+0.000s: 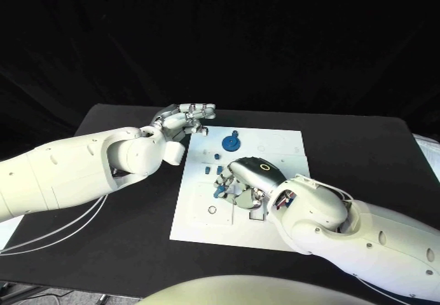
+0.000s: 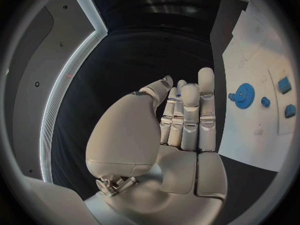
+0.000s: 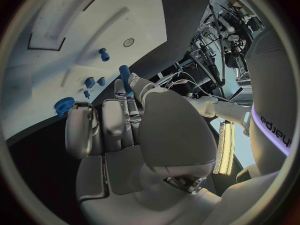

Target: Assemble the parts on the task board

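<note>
The left silver many-fingered hand (image 1: 188, 117) hovers over the black table (image 1: 110, 127) just off the flat white rectangular task board (image 1: 275, 143), fingers together, holding nothing. A round blue toothed gear (image 1: 230, 142) lies near the board's far edge. The right silver hand (image 1: 246, 181) pinches a short blue cylindrical peg (image 3: 125, 75) over the board's middle, the peg's long axis along the fingers.

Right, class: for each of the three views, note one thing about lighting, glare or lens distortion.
Head view: the white task board is lit brightly against the black table and a dark background. Left wrist view: fisheye bends the board's straight edge, and a bright curved light strip glares beside the left hand. Right wrist view: the right hand looms large and shadowed, with a bright strip beside it.
</note>
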Robot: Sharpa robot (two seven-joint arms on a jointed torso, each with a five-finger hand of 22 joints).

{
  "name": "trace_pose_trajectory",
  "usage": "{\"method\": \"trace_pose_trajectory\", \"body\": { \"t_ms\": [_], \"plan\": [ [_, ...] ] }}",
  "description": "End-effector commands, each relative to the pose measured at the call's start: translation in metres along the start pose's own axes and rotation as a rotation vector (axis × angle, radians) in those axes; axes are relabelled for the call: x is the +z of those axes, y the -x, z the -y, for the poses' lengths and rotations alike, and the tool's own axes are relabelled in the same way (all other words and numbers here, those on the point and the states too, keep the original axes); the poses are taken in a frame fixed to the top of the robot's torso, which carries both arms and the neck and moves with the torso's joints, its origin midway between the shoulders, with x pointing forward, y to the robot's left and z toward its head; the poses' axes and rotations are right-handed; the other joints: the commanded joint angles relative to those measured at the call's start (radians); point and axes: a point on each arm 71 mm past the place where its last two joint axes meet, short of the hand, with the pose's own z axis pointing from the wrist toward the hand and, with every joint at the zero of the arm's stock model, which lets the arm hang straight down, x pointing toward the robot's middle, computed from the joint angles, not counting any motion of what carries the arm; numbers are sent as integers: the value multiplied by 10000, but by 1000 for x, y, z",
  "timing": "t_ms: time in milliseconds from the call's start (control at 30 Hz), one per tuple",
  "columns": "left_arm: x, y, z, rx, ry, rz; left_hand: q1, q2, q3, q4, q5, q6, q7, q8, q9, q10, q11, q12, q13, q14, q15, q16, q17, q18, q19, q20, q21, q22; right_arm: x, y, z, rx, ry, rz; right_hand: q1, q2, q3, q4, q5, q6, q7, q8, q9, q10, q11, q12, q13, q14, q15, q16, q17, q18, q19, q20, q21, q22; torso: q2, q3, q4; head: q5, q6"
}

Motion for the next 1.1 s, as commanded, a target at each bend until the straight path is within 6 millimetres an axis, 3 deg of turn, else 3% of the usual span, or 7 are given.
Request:
{"method": "trace_pose_trajectory", "body": {
  "t_ms": [33, 500, 1100],
  "plan": [
    [1, -3, 0, -50, -40, -243, 100, 18, -53, -31, 46, -42, -9, 59, -12, -28, 3, 22, 9, -43, -1, -35, -9, 110, -62, -26, -52, -9, 3, -8, -2, 26, 305, -336, 45, 63, 55, 5, 59, -6, 62, -24, 4, 10, 69, -35, -11, 356, 52, 51, -9, -148, -8, 44, -7, -24, 16, 7, -24, 83, -45],
    [1, -3, -3, -75, 12, -250, 100, 18, -53, -31, 46, -42, -9, 59, -12, -28, 3, 22, 9, -43, -1, -35, -9, 110, -62, -26, -52, -9, 9, -30, -2, 137, 244, -1169, 62, 91, 92, -29, 86, -11, 83, -38, 4, 10, 81, -64, -9, 346, 63, 37, -36, -138, -32, 55, -27, -56, 8, 18, -10, 163, -156],
    [0, -2, -3, -79, 26, -244, 105, 27, -61, -38, 47, -46, -9, 63, -12, -44, 4, 40, 14, -56, 1, -41, -33, 111, -63, -24, -60, -12, 10, -35, 3, -320, 45, -1487, 67, 100, 105, -45, 103, -13, 92, -44, 4, 8, 87, -75, -8, 344, 67, 41, -33, -137, -38, 59, -31, -62, 5, 15, -18, 177, -212]
  ]
}}
